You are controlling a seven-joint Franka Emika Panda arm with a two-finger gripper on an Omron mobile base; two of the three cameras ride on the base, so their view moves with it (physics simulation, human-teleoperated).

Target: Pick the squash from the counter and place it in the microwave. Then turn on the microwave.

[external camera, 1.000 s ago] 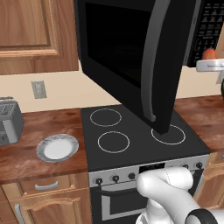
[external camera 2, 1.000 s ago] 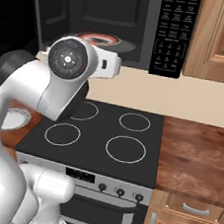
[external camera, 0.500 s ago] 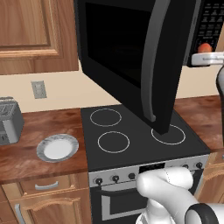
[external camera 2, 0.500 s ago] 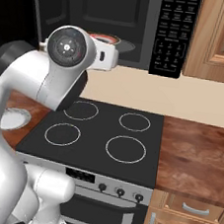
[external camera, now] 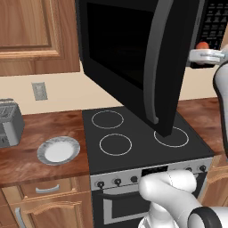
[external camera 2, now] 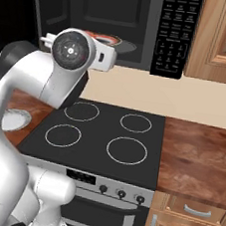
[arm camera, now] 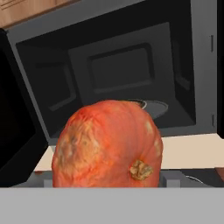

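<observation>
My gripper [external camera 2: 112,40] is shut on the squash [arm camera: 107,144], an orange-red ribbed lump that hides the fingertips in the hand view. It hangs in the air just in front of the open microwave [arm camera: 113,74], level with the dark cavity and its glass turntable [arm camera: 148,105]. From the left base view the squash [external camera: 202,45] peeks above the white hand, beside the keypad [external camera: 213,24]. The microwave door [external camera: 133,58] stands swung wide open, its curved grey handle [external camera: 158,67] toward me. The wooden counter [external camera 2: 200,156] lies below.
A black four-ring stovetop [external camera: 133,138] sits under the microwave, above a steel-fronted oven. A grey-rimmed white plate [external camera: 58,150] and a grey toaster [external camera: 9,122] stand on the counter to the left. Wooden cabinets [external camera 2: 225,33] flank the microwave.
The hand has risen with the squash and moved closer to the microwave opening. The door and everything on the counter stayed put.
</observation>
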